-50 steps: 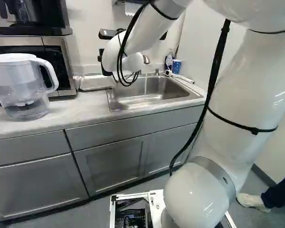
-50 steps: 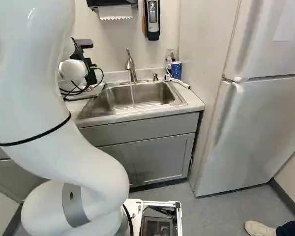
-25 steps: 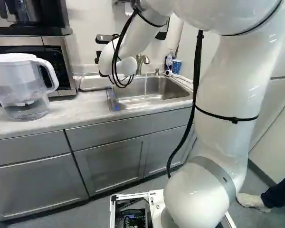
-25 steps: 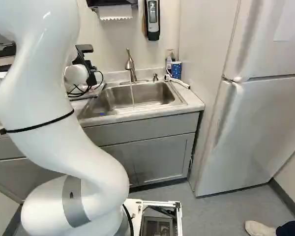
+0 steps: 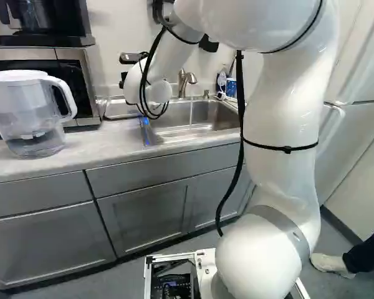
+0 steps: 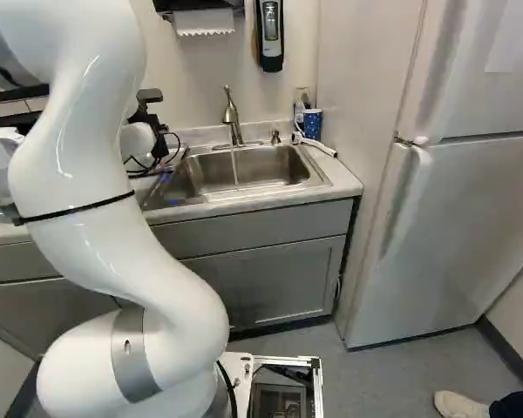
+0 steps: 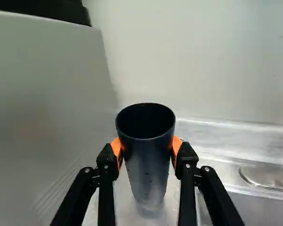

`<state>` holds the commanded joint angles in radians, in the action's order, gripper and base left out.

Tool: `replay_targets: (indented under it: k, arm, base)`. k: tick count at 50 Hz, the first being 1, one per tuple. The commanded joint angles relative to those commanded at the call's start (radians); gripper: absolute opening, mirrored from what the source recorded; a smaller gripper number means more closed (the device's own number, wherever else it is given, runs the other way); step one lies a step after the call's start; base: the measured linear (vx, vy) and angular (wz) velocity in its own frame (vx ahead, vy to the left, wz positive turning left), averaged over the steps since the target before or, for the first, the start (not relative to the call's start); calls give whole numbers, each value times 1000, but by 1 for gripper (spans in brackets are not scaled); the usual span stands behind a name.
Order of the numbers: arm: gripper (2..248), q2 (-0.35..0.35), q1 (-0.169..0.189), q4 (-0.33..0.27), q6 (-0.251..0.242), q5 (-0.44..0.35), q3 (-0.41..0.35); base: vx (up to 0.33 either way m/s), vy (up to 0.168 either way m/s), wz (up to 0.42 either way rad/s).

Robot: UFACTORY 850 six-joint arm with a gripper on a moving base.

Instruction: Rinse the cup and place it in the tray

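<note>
Evidently, the orange-padded fingers of the gripper (image 6: pixel 148 115) are clamping the dark cup (image 7: pixel 148 165) from two sides near the microwave (image 5: pixel 91 87) end of the sink (image 6: pixel 218 174). The cup's mouth is facing up, its long axis running roughly upright and its body narrowing toward the base; whether that base is touching anything is unclear. The pale countertop (image 5: pixel 81 156) is surrounding the sink, a faucet (image 6: pixel 232 117) is rising behind it, and a white refrigerator (image 6: pixel 462 235) is standing to its right.
</note>
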<state>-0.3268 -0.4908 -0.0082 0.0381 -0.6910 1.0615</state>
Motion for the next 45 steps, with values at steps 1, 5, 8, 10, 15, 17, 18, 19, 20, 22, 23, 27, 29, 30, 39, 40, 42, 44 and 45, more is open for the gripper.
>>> replay_targets:
  k: [1,5,8,10,15,17,18,19,20,22,23,27,29,30,39,40,42,44,45]
  arm:
    - [121,-1,0,0,0,0,-1]
    - [121,-7,0,0,0,0,-3]
    - [121,-11,0,0,0,0,-4]
    - [121,-14,0,0,0,0,-6]
    - [121,-21,0,0,0,-2,-8]
    - [121,-23,0,0,0,-4,-8]
    - [121,-23,0,0,0,-5,-8]
    - [121,-23,0,0,0,-6,-8]
    - [121,-23,0,0,0,-8,-8]
    - [121,-23,0,0,0,-10,-8]
    - [121,-23,0,0,0,-10,-8]
    - [121,-23,0,0,0,-10,-8]
    - [121,-23,0,0,0,-10,-8]
    - [121,-23,0,0,0,-10,-8]
    - [121,-23,0,0,0,-10,-8]
    - [121,-23,0,0,0,-10,-8]
    - [126,-23,0,0,0,-10,-8]
    - [126,-23,0,0,0,-10,-8]
    - [126,-23,0,0,0,-10,-8]
  base:
    - [0,0,0]
    - [0,0,0]
    - [0,0,0]
    - [0,0,0]
    - [0,0,0]
    - [0,0,0]
    - [0,0,0]
    - [0,0,0]
    - [0,0,0]
    - [0,0,0]
    - [0,0,0]
    - [0,0,0]
    - [0,0,0]
    - [0,0,0]
    - [0,0,0]
    - [0,0,0]
    - [0,0,0]
    - [0,0,0]
    - [0,0,0]
